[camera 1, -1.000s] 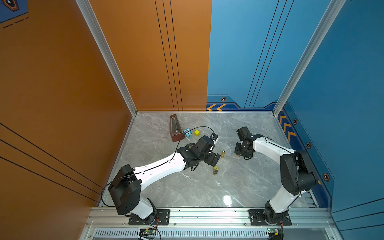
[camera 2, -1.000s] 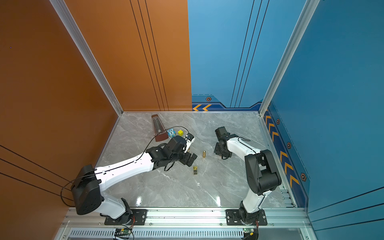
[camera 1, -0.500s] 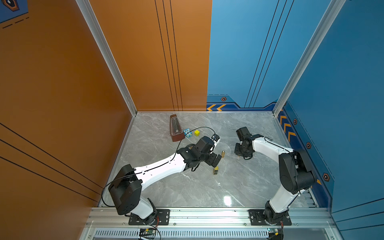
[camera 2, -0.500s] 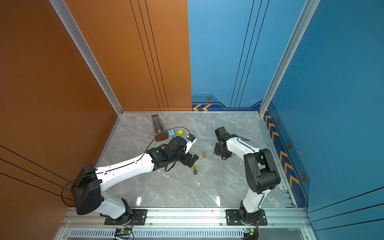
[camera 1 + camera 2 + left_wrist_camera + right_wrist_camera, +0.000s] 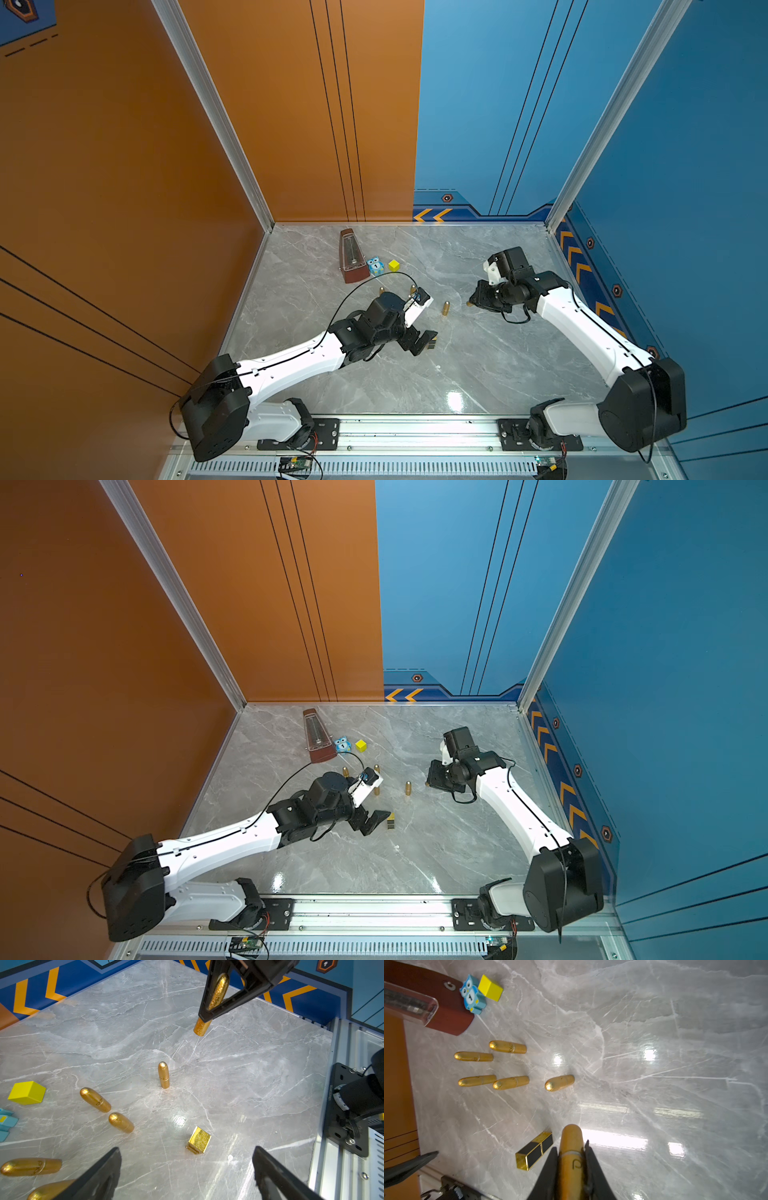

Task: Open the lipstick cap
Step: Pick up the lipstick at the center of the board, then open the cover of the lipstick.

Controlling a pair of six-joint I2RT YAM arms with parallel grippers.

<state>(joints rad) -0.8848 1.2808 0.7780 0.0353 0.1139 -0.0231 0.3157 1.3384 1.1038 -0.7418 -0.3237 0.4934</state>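
A gold bullet-shaped lipstick (image 5: pixel 571 1155) is clamped between the fingers of my right gripper (image 5: pixel 571 1147), which is shut on it. One end sticks out past the fingertips. The left wrist view shows it tilted, well above the table (image 5: pixel 202 1027). In both top views that gripper (image 5: pixel 473 299) (image 5: pixel 430 779) is at the right. My left gripper (image 5: pixel 186 1153) (image 5: pixel 422 340) (image 5: pixel 376 818) is open and holds nothing. It hovers right by a square gold-and-black lipstick (image 5: pixel 198 1140) (image 5: pixel 432 343) (image 5: pixel 390 821) (image 5: pixel 534 1153).
Several other gold lipsticks stand on the marble table, one (image 5: pixel 444 307) (image 5: pixel 163 1075) between the arms and others (image 5: pixel 507 1046) (image 5: pixel 473 1056) further left. A brown metronome (image 5: pixel 353 257), a blue owl (image 5: pixel 375 266) and a yellow cube (image 5: pixel 394 265) sit at the back.
My right gripper has closed on the gold lipstick. My left gripper has moved toward the front of the table, hovering beside the square lipstick, and stays open.
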